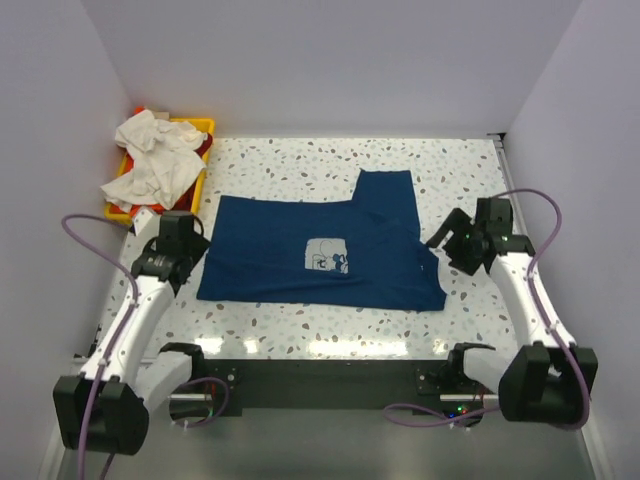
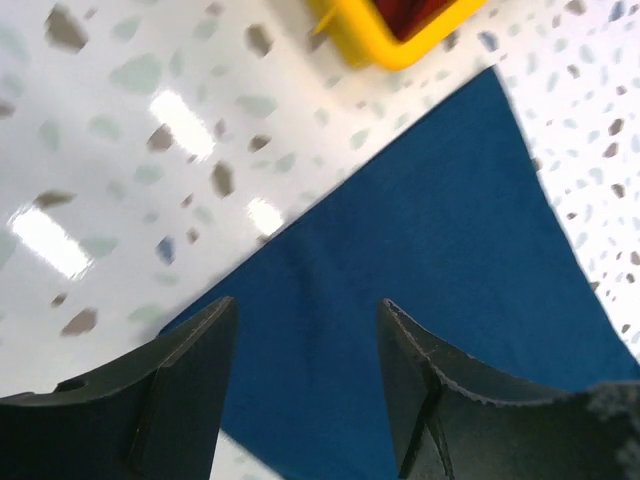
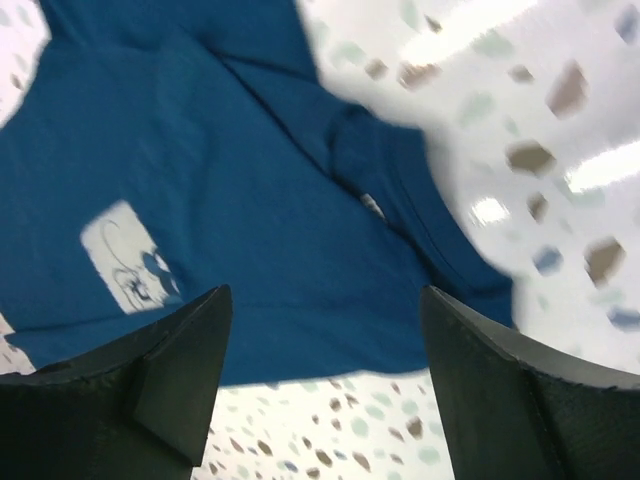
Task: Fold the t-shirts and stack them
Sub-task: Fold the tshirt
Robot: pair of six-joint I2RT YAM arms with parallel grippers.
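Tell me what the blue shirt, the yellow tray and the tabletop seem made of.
Blue shirt: soft matte fabric, lying limp with creases. Yellow tray: probably plastic, smooth rounded rim. Tabletop: glossy white speckled surface reflecting lights; stone or laminate, cannot tell.

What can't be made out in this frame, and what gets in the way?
Top view: the white cloth heaped over the yellow tray hides how many shirts lie in it; only a sliver of orange-red fabric shows.
The print on the navy t-shirt: too small in the top view, blurred in the right wrist view.
Left wrist view: the tray is cut off by the top edge.
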